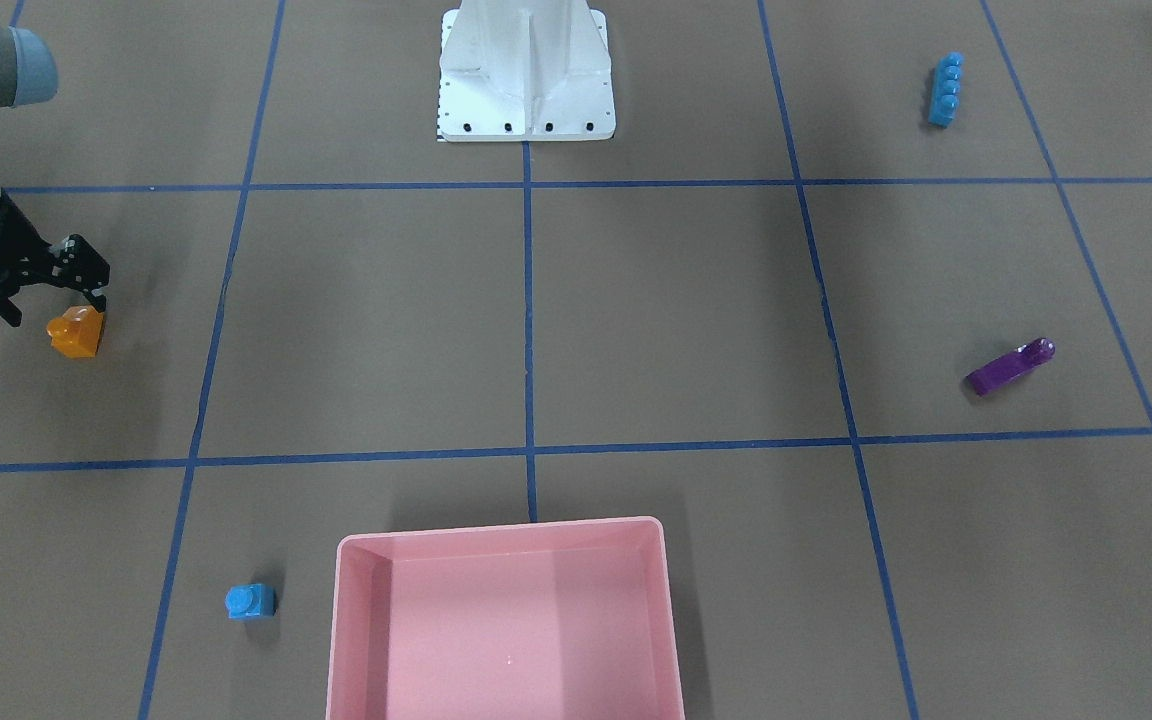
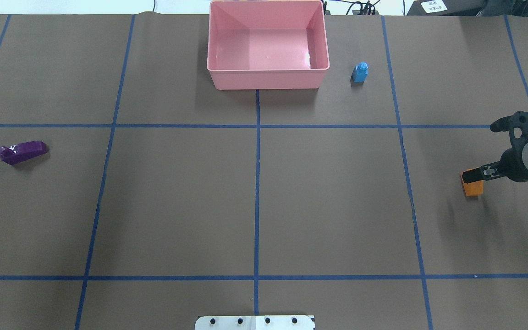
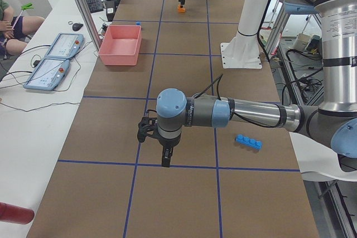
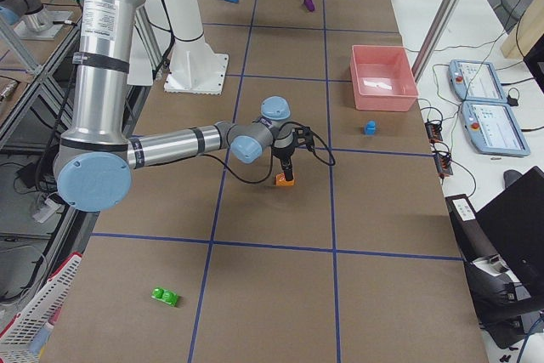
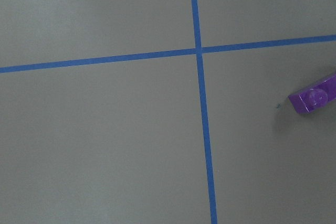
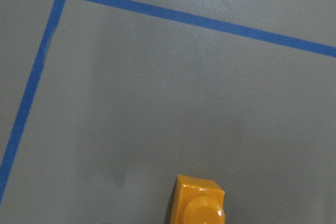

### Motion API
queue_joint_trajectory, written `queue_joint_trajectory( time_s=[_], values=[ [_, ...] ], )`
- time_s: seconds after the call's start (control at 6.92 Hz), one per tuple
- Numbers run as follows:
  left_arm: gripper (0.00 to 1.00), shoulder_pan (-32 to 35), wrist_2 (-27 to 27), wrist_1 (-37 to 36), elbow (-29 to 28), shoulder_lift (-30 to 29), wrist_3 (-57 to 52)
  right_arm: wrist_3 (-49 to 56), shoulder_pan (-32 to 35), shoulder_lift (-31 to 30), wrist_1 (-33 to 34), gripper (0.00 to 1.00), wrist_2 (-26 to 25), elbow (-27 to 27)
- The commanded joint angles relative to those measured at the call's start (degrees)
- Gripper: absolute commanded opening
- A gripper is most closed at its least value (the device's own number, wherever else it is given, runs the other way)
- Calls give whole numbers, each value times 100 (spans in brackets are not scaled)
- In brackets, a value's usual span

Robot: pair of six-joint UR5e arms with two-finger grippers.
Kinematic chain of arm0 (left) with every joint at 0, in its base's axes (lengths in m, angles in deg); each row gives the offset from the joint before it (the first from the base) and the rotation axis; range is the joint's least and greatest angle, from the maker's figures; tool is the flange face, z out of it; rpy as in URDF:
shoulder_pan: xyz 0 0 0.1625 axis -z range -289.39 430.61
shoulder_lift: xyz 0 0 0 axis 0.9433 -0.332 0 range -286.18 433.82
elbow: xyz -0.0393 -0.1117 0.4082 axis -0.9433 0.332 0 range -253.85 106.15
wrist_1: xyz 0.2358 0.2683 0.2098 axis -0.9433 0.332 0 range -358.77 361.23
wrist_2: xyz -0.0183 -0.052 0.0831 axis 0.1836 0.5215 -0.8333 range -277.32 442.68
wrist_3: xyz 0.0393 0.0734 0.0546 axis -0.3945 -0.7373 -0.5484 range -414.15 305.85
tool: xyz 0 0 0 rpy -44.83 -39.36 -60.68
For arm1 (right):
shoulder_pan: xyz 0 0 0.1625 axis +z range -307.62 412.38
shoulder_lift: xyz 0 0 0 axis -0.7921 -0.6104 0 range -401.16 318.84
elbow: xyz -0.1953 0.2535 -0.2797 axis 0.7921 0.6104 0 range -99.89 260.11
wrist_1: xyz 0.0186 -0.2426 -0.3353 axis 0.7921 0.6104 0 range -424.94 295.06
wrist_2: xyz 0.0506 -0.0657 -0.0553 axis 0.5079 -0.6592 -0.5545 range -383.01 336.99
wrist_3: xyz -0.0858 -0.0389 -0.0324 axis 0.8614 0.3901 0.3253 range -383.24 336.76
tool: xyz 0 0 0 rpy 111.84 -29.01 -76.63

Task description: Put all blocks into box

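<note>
My right gripper is open and points down just above the orange sloped block, one finger over its top edge. The block stands on the table and fills the bottom of the right wrist view. The empty pink box is across the table, with the small blue cube beside it. The purple bar lies on my left side and shows in the left wrist view. The long blue bar and the green block lie apart. My left gripper hangs over the table; I cannot tell its state.
The white metal base stands between the arms at my edge of the table. Blue tape lines grid the brown tabletop. Two tablets and an operator are beside the table past the box.
</note>
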Motion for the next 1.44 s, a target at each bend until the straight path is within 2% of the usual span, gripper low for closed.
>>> queue_joint_trajectory(
  time_s=[0.0, 0.29, 0.58, 0.87, 1.01, 1.3],
  values=[
    [100, 0, -2, -7, 8, 0, 0, -31, -27, 109, -158, 99, -12, 287],
    [100, 0, 7, -7, 9, 0, 0, -215, -105, 119, -491, 97, -3, 482],
    [100, 0, 7, -7, 9, 0, 0, -339, -263, 110, -527, 71, -12, 526],
    [100, 0, -2, -7, 0, 0, 0, -322, -246, 58, -528, 17, 49, 456],
    [100, 0, 7, -7, 8, 0, 0, -330, -220, 84, -528, 0, 50, 430],
    [100, 0, 7, 2, 9, 0, 0, -321, 130, 232, -458, 0, 24, 62]
  ],
)
